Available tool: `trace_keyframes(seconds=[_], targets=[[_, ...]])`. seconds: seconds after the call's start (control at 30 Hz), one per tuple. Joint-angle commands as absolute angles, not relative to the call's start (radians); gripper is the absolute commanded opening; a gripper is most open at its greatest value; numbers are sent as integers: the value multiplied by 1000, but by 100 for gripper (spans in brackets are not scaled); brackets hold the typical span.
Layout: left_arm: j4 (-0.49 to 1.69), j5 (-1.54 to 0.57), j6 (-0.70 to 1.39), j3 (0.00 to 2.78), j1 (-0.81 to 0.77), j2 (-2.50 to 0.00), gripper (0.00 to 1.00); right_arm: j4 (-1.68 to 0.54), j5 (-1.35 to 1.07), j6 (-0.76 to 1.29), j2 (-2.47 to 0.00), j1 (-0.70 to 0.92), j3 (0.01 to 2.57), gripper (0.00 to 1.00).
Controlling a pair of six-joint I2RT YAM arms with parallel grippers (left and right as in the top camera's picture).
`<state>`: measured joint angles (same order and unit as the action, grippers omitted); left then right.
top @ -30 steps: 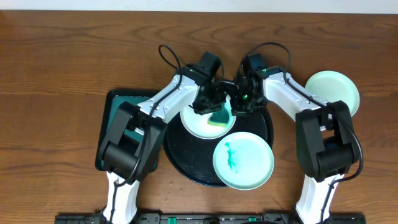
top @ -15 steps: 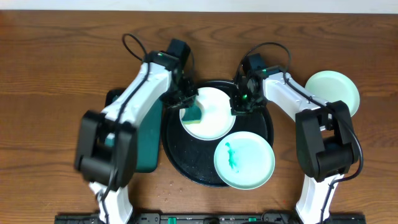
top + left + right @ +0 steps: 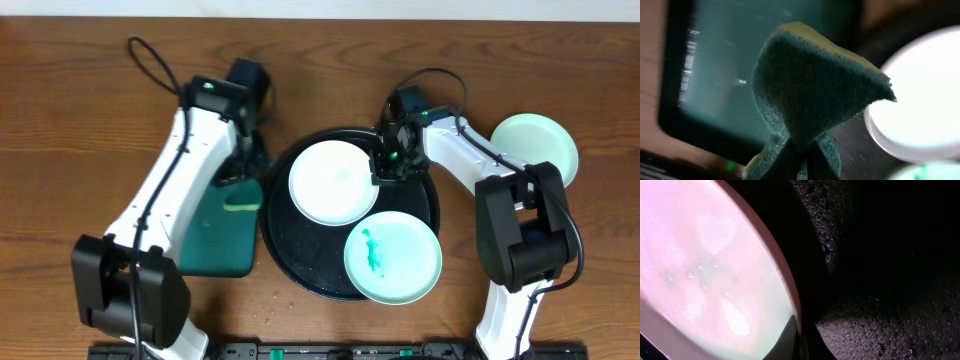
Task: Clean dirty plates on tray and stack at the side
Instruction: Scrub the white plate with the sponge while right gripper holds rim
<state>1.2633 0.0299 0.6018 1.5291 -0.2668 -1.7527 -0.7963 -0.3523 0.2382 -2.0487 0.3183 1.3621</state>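
Observation:
The white plate (image 3: 334,182) lies clean on the black tray (image 3: 305,262). A mint-green plate (image 3: 392,257) with a green smear lies at the tray's front right. Another mint-green plate (image 3: 535,145) sits on the table at the far right. My right gripper (image 3: 385,172) is shut on the white plate's right rim; the right wrist view shows the plate (image 3: 705,270), my jaws (image 3: 800,342) and the tray (image 3: 880,280). My left gripper (image 3: 243,185) is shut on a green and yellow sponge (image 3: 810,90) over the teal tray (image 3: 210,240).
The teal rectangular tray (image 3: 720,60) lies just left of the black tray and touches it. The left wrist view shows the white plate (image 3: 920,110) to the right of the sponge. Small crumbs or drops lie on the wood near the front edge (image 3: 270,295).
My left arm has swung left, carrying the sponge off the white plate to above the teal tray. The white plate now shows no smear. My right gripper has stayed on the rim.

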Motion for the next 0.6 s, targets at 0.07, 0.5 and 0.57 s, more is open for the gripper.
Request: trace_keyframes(seconds=[0.07,0.5,0.57], targets=[[1225,94,586,1467,-179,-1790,7,-801,-356,239,-2055,322,1360,1],[1082,91,572,1350,-136,-1912,12,-804,-356,239,-2055,322,1360,1],[1081,91,572,1350,-136,-1930,32,-805,-356,238,-2055,322,1360,1]])
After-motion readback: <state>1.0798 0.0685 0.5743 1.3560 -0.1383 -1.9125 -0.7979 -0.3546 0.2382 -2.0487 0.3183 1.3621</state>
